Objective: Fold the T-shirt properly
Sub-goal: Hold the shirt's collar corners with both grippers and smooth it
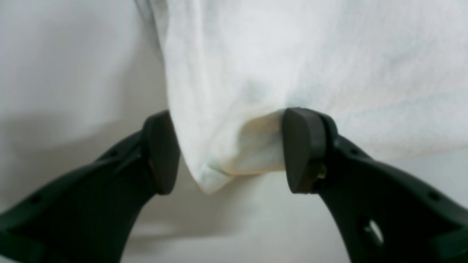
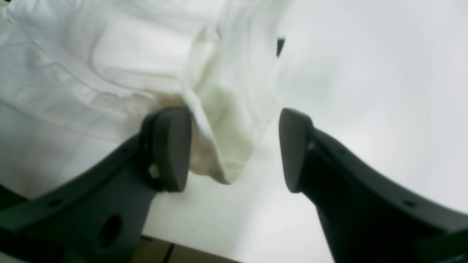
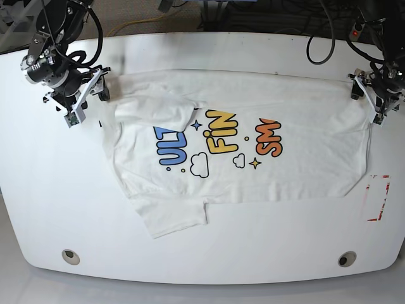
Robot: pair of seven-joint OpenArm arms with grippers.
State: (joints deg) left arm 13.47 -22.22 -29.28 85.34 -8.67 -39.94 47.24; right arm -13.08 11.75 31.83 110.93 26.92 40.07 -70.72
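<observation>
Fingers of the left gripper are standing spread wide in the left wrist view, with a drooping corner of the T-shirt hanging down in the gap between them; the cloth is brushing the inner face of each dark pad, but nothing is pinching it. Over at the right gripper the fingers are likewise spread apart, and a bunched fold of white fabric is lying against one pad while the other pad is sitting clear of it over bare tabletop. Seen from the base camera, the T-shirt is lying spread across the white table, printed side up, showing blue, yellow and orange lettering with small stars and clouds; one sleeve is folded over onto the chest near the right gripper, and another is sticking out toward the near edge. The left gripper is sitting at the opposite end of the garment, at its hem corner. A red-and-white marked rectangle is lying on the table just beside that end. Black cables are trailing along the far edge behind the table.
</observation>
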